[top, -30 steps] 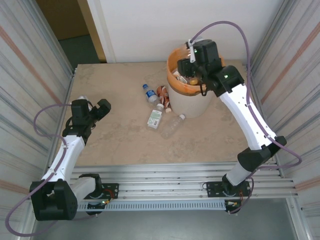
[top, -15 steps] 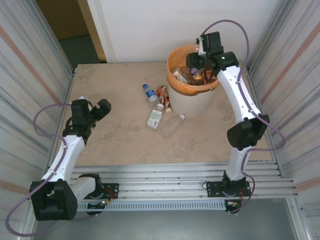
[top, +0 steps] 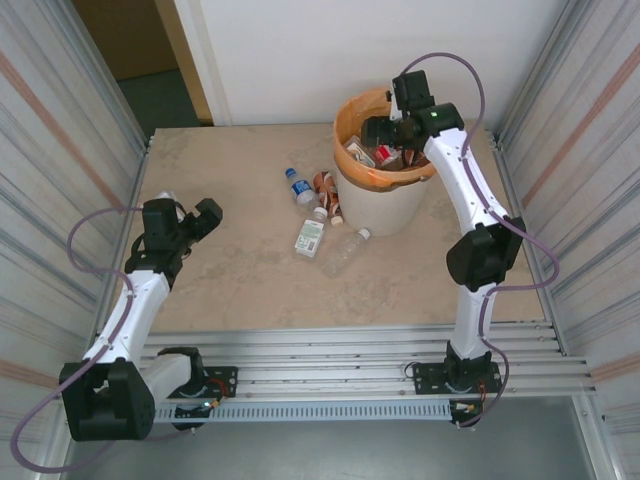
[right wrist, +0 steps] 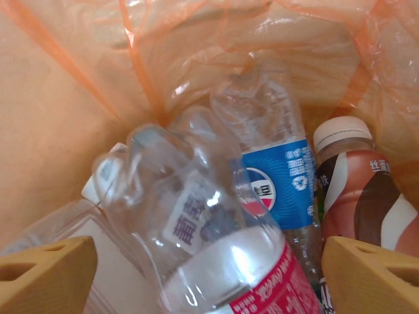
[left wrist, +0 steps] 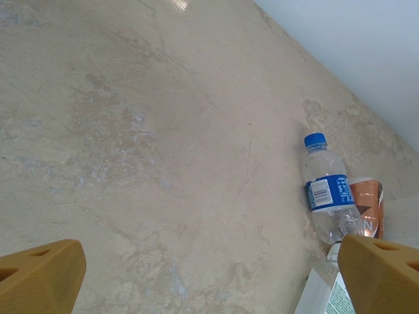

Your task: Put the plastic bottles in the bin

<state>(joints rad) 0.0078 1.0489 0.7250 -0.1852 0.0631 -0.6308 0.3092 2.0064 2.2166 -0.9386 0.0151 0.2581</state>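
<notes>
Bin: on the table, right of centre, towards the back.
Bottles in the bin: piled together, one lying across the others.
Bottles on the table: four clustered just left of the bin, two behind and two in front.
Right gripper: over the bin's opening.
Left gripper: near the table's left edge, well apart from the cluster.

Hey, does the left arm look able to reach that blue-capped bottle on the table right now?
Probably yes. The blue-capped bottle lies on bare table ahead of the open left gripper, with nothing between them. A brown-labelled bottle lies beside its base, on the far side.
</notes>
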